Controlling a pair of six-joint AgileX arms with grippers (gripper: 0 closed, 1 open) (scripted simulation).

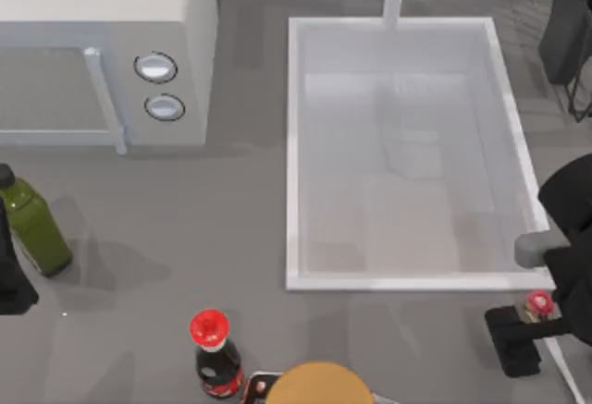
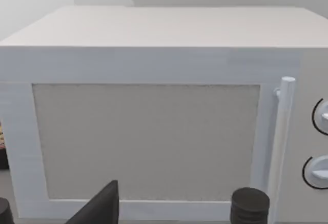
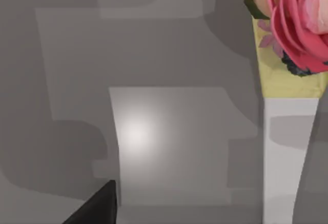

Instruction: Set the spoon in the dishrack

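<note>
The spoon lies on the counter just in front of the sink's front right corner, its red-pink end toward the sink and its white handle running to the table's front right. In the right wrist view the spoon shows a pink flower end, a yellow neck and a white handle. My right gripper hovers open right over it, one dark finger apart from the spoon. The black wire dishrack stands at the back right, partly cut off. My left gripper is parked open at the left edge.
A large white sink fills the middle right. A white microwave stands at the back left and faces the left wrist camera. A green bottle is beside the left arm. A red-capped sauce bottle and a tan round thing sit at the front.
</note>
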